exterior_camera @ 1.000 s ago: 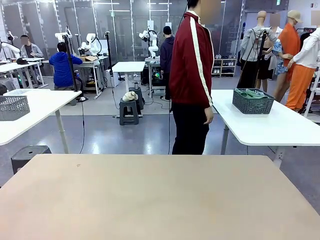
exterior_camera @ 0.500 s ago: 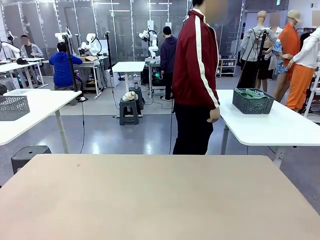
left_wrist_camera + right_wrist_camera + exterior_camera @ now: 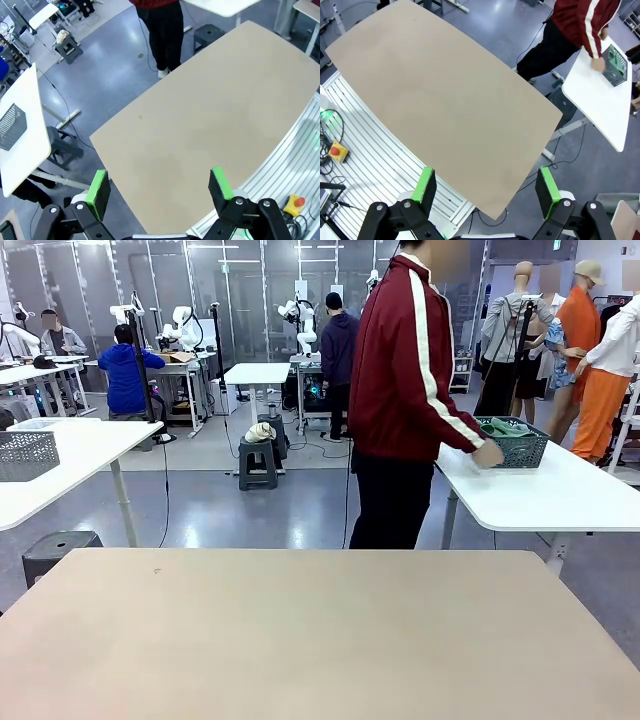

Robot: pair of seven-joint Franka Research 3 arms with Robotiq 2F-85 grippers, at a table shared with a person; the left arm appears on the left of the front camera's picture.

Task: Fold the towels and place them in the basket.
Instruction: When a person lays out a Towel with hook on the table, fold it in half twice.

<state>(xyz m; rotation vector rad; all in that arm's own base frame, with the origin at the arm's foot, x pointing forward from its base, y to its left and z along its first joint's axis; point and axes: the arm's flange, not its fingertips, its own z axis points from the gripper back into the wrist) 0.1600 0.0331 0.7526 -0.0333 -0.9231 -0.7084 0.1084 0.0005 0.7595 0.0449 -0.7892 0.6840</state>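
Observation:
The dark grey lattice basket (image 3: 510, 441) stands on a white side table (image 3: 560, 495) beyond my beige table (image 3: 320, 630), with green towels (image 3: 503, 426) in it. A person in a red jacket (image 3: 405, 370) reaches a hand (image 3: 488, 454) to the basket's near side. The basket (image 3: 615, 62) and the person's hand (image 3: 596, 63) also show at the upper right of the right wrist view. My left gripper (image 3: 160, 187) hangs open high above the beige table, holding nothing. My right gripper (image 3: 482, 185) is open too, high over the same table.
Another grey basket (image 3: 27, 454) sits on a white table (image 3: 60, 460) at the left. A dark stool (image 3: 58, 550) stands by the beige table's far left corner. Behind are other people and work tables. A red stop button (image 3: 298, 202) lies beside the rails.
The person has turned and stepped right, and stretched an arm out to the basket on the side table. Nothing on my table has changed.

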